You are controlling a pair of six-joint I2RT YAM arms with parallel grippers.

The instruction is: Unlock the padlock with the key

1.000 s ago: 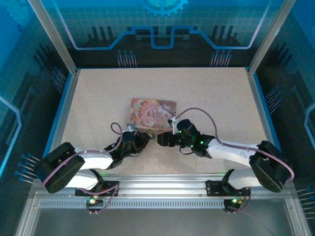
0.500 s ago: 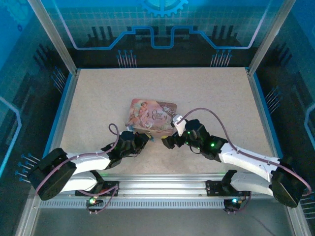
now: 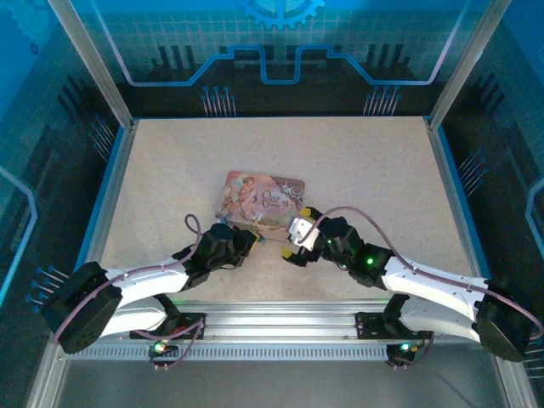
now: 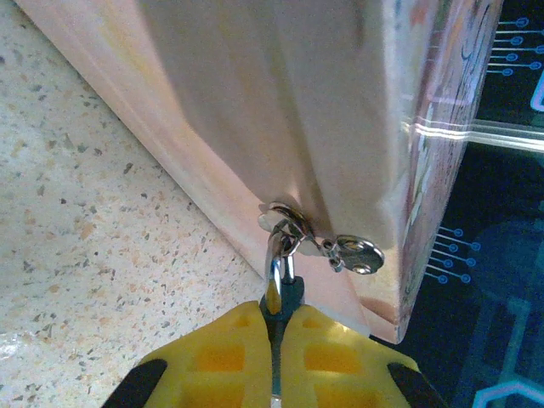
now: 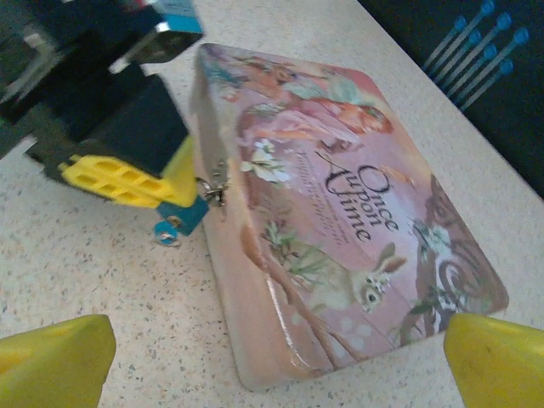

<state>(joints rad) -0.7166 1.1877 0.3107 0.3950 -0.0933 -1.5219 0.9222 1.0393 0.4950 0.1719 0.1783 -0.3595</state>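
Observation:
The padlock (image 4: 290, 299) has a dark teal body and a thin silvery shackle hooked through the latch on the pink tin's (image 4: 297, 102) front wall. My left gripper (image 4: 280, 313) is shut on the padlock body, its yellow fingers (image 5: 127, 180) beside the tin (image 5: 340, 212). From the padlock's (image 5: 190, 212) lower end sticks a small round key (image 5: 167, 231) head, tinted blue. My right gripper (image 5: 272, 365) is open wide, nothing between its fingers, a short way back from the padlock and tin corner. From above, both grippers (image 3: 248, 240) (image 3: 294, 240) face each other at the tin's (image 3: 259, 197) near edge.
The tin lies flat on the speckled table (image 3: 357, 170), roughly in the middle, with open tabletop behind it and to both sides. Metal frame posts and a blue rim (image 3: 106, 195) bound the table. A silvery latch tab (image 4: 357, 253) hangs beside the shackle.
My right gripper has opened wide and drawn back a little from the padlock. The left gripper stays shut on the padlock, and has hardly moved.

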